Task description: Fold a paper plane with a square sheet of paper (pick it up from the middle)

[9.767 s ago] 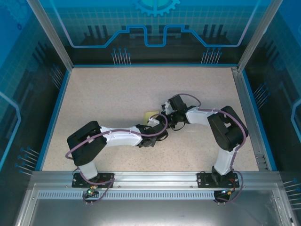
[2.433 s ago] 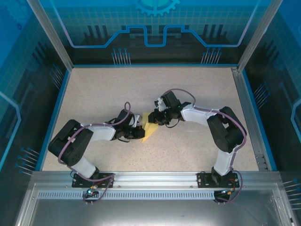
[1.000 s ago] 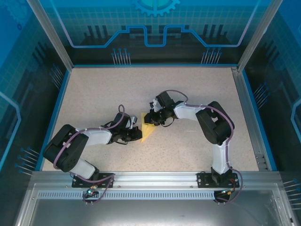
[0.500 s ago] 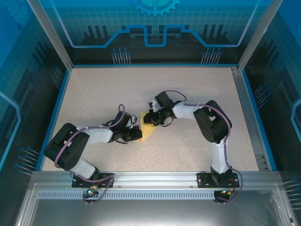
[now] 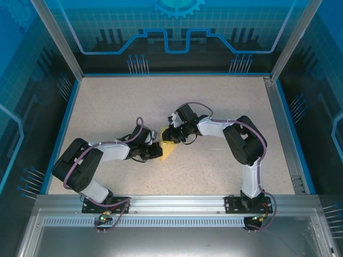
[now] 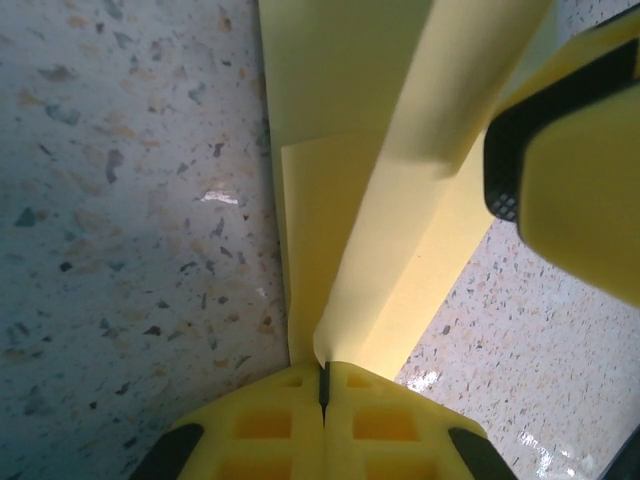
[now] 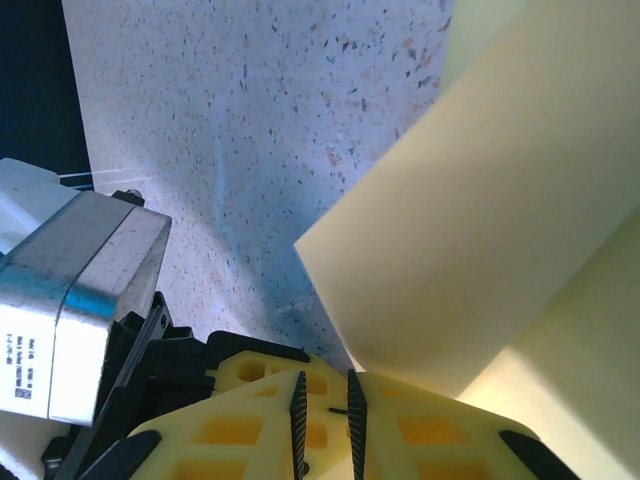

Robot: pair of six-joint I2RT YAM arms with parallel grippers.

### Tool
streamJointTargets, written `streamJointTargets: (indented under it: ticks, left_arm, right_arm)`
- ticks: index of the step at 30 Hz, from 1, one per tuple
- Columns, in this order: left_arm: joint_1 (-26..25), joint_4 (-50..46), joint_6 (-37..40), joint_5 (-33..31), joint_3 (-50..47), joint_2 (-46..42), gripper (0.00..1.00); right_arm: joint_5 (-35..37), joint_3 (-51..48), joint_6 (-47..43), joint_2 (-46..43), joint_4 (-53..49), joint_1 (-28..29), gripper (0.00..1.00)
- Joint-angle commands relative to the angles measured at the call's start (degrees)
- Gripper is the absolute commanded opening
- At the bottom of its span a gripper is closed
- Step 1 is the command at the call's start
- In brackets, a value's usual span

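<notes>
Folded yellow paper (image 5: pixel 167 149) on speckled table (image 5: pixel 118 107)

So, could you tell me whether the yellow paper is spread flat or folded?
Folded: the paper shows overlapping layers and a raised flap, pinched at its edge by the shut left claw.

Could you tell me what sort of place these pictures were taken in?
Most likely a robot test cell in a lab: a speckled table fenced by a metal frame and blue printed panels, with two robot arms bolted to a rail at its near edge, working on a sheet of paper.
</notes>
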Motion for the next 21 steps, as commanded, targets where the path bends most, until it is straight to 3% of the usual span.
streamJointTargets:
  ticks: [1, 21]
  left_arm:
    - [0.7, -3.4, 1.5, -0.4, 0.7, 1.6, 0.00]
    - [0.7, -3.6, 2.2, 0.6, 0.7, 3.3, 0.02]
  right_arm:
    - [-1.2, 2.1, -1.0, 1.2, -0.5, 0.6, 0.21]
    - [1.7, 5.0, -2.4, 7.3, -3.5, -1.1, 0.21]
